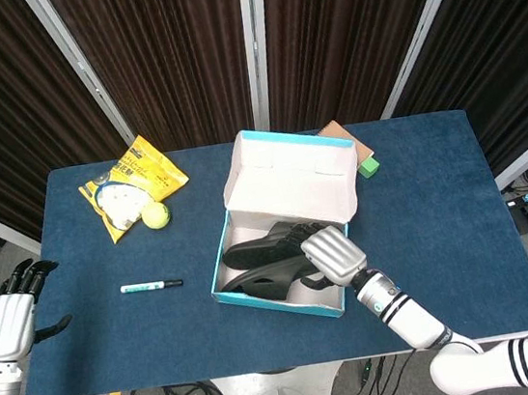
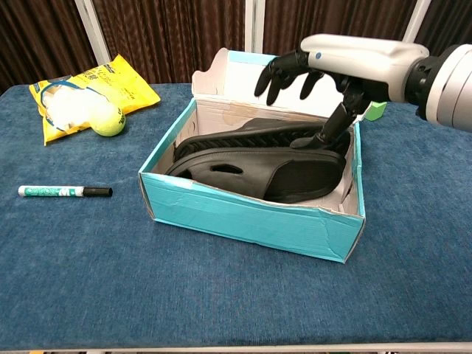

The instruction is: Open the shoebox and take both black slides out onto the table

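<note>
The turquoise shoebox [image 1: 279, 293] [image 2: 243, 217] stands open in the middle of the blue table, its lid [image 1: 291, 179] tipped up at the back. Two black slides [image 1: 257, 252] [image 2: 251, 158] lie inside, one overlapping the other. My right hand [image 1: 328, 255] [image 2: 332, 66] hovers over the box's right end, fingers spread, thumb reaching down to the upper slide's heel; it holds nothing. My left hand [image 1: 6, 324] hangs open off the table's left edge, seen only in the head view.
A yellow bag [image 1: 131, 186] [image 2: 81, 92] and a tennis ball [image 1: 155, 216] [image 2: 108, 120] lie at the back left. A marker pen [image 1: 151, 286] [image 2: 65, 192] rests left of the box. A green block [image 1: 368, 166] and brown card [image 1: 338, 134] sit behind the box.
</note>
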`<action>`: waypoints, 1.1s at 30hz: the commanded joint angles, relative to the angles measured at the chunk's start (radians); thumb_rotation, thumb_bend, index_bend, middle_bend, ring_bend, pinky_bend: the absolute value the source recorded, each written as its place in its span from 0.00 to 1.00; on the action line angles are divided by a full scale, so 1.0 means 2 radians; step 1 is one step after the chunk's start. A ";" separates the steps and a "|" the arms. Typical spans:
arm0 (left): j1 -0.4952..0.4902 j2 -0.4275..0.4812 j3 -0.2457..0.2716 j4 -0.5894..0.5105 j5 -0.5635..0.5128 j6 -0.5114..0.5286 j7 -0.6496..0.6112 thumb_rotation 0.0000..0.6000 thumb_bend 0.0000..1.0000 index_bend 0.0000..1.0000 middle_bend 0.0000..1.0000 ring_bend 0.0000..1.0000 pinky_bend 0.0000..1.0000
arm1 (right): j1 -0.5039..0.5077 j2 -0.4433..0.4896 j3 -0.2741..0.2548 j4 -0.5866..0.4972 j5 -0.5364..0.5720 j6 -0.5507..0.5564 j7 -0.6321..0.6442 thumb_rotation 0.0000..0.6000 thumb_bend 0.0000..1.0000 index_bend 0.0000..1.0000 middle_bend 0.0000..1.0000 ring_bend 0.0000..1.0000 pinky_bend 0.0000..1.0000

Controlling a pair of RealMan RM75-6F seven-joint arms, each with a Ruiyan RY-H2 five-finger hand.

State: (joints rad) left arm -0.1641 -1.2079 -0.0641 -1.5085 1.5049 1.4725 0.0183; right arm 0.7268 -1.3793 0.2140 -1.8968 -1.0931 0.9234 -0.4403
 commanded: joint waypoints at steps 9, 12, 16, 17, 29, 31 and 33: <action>0.000 -0.002 0.000 0.006 0.003 0.001 -0.007 1.00 0.07 0.21 0.20 0.11 0.33 | 0.008 -0.029 -0.026 -0.016 0.064 0.069 -0.078 1.00 0.15 0.33 0.33 0.24 0.36; 0.000 -0.003 0.000 0.007 0.003 0.002 -0.008 1.00 0.07 0.21 0.20 0.11 0.33 | 0.011 -0.039 -0.027 -0.009 0.077 0.067 -0.075 1.00 0.15 0.33 0.33 0.24 0.36; 0.000 -0.003 0.000 0.008 0.002 0.002 -0.008 1.00 0.07 0.21 0.20 0.11 0.33 | 0.018 -0.057 -0.027 0.008 0.082 0.067 -0.075 1.00 0.16 0.33 0.33 0.24 0.36; 0.000 -0.003 -0.001 0.008 0.002 0.002 -0.008 1.00 0.07 0.21 0.20 0.11 0.33 | 0.019 -0.061 -0.027 0.011 0.083 0.068 -0.075 1.00 0.16 0.33 0.33 0.24 0.36; 0.002 -0.004 0.000 0.014 0.002 0.003 -0.012 1.00 0.07 0.21 0.20 0.11 0.33 | 0.034 -0.091 -0.026 0.043 0.097 0.071 -0.083 1.00 0.17 0.33 0.33 0.24 0.36; 0.002 -0.004 0.000 0.015 0.002 0.003 -0.013 1.00 0.07 0.21 0.20 0.11 0.33 | 0.036 -0.093 -0.025 0.045 0.101 0.069 -0.083 1.00 0.17 0.33 0.33 0.24 0.36; 0.002 -0.003 0.000 0.015 0.001 0.004 -0.014 1.00 0.07 0.21 0.20 0.11 0.33 | 0.037 -0.095 -0.026 0.046 0.102 0.069 -0.083 1.00 0.17 0.33 0.33 0.24 0.36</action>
State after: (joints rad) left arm -0.1598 -1.2149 -0.0648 -1.4777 1.5077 1.4803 -0.0099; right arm 0.8011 -1.5684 0.1620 -1.8042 -0.8884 1.0609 -0.6069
